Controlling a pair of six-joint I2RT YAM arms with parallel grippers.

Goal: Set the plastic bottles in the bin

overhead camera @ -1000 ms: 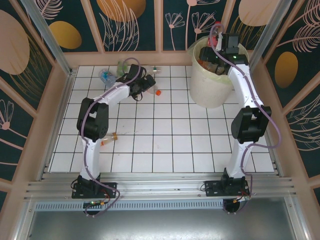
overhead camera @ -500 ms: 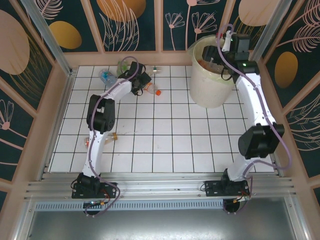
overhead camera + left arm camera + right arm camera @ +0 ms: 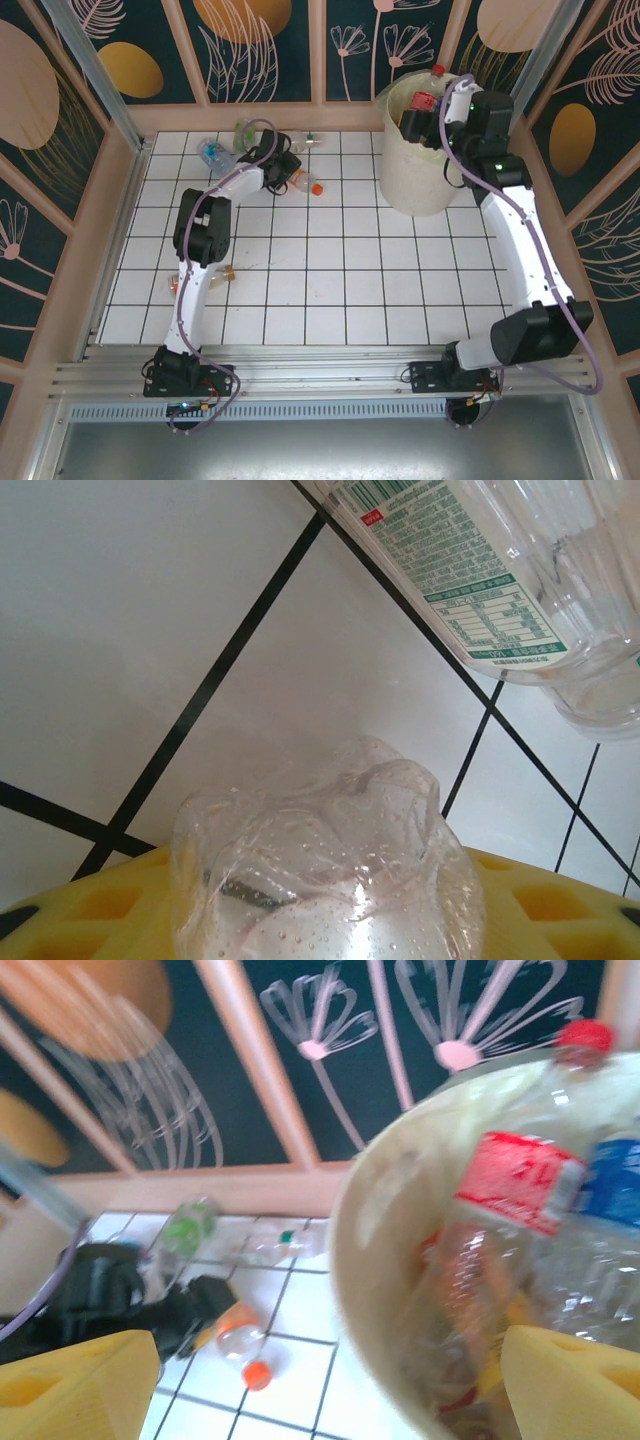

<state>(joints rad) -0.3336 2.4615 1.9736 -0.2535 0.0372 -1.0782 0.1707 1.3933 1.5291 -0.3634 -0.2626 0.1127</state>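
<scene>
My left gripper [image 3: 284, 172] is at the back left of the tiled table, closing on a clear plastic bottle [image 3: 330, 870] whose dimpled base fills the gap between the yellow fingers [image 3: 90, 910]. Its orange cap [image 3: 315, 185] points right. A second bottle with a green-and-white label [image 3: 470, 570] lies just beyond. The cream bin [image 3: 420, 175] stands at the back right, with a red-labelled bottle [image 3: 520, 1180] and a blue-labelled one [image 3: 612, 1180] inside. My right gripper [image 3: 452, 130] hangs open over the bin's front left rim, nothing between its fingers [image 3: 80, 1380].
More bottles lie along the back wall: a blue-labelled one [image 3: 212, 152], a green one [image 3: 243, 130] and a clear one with a green cap [image 3: 308, 140]. Another bottle [image 3: 215, 280] lies beside the left arm's elbow. Wooden walls close the table at back and sides.
My left gripper reached a little further back and began to close round the clear bottle. The right arm pulled up and to the right, out of the bin, its gripper still open.
</scene>
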